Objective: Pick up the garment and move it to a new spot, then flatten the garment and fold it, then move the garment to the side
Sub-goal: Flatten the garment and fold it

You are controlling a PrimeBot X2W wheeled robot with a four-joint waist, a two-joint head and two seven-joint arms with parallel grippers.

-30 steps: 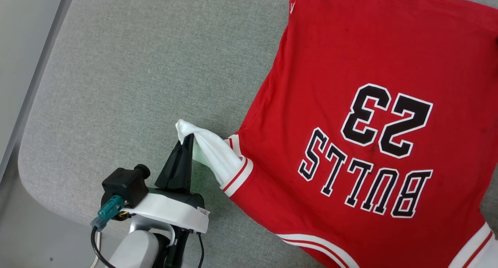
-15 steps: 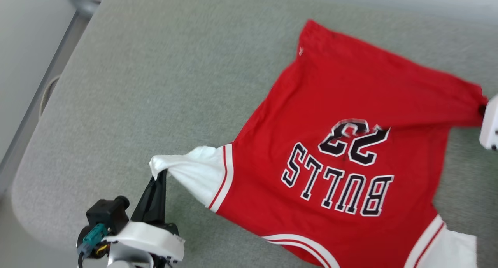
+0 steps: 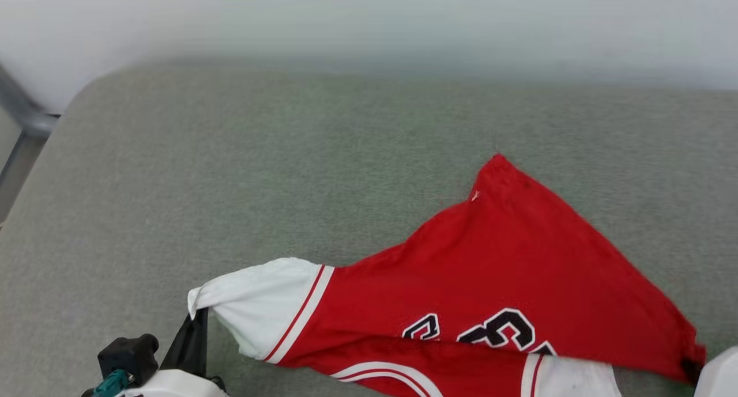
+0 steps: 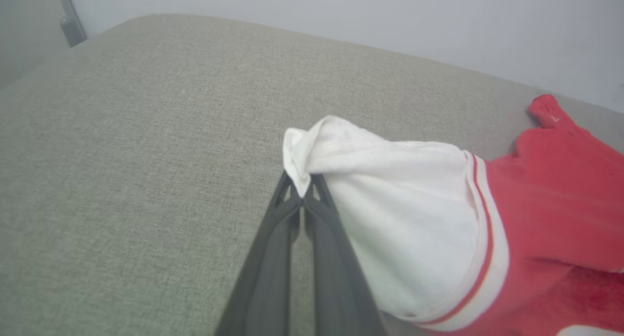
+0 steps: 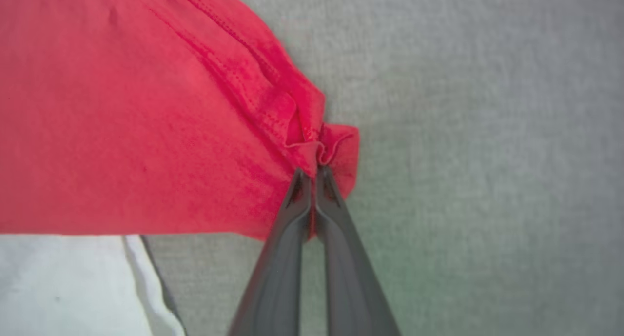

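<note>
The garment, a red jersey with white sleeves and black print, lies partly folded over itself on the grey cushion, its lower half drawn toward me over the chest print. My left gripper is shut on the tip of the white sleeve at the lower left. In the left wrist view the left gripper pinches that sleeve's edge. My right gripper is shut on a bunched red hem corner, seen at the lower right of the head view.
A pale wall runs behind the cushion's far edge. A grey metal frame stands off the cushion's left corner. Bare cushion spreads left of and beyond the garment.
The right gripper closed on the red hem corner and pulled it toward me, folding the jersey over its print. The head camera tilted up, so the whole scene slid down.
</note>
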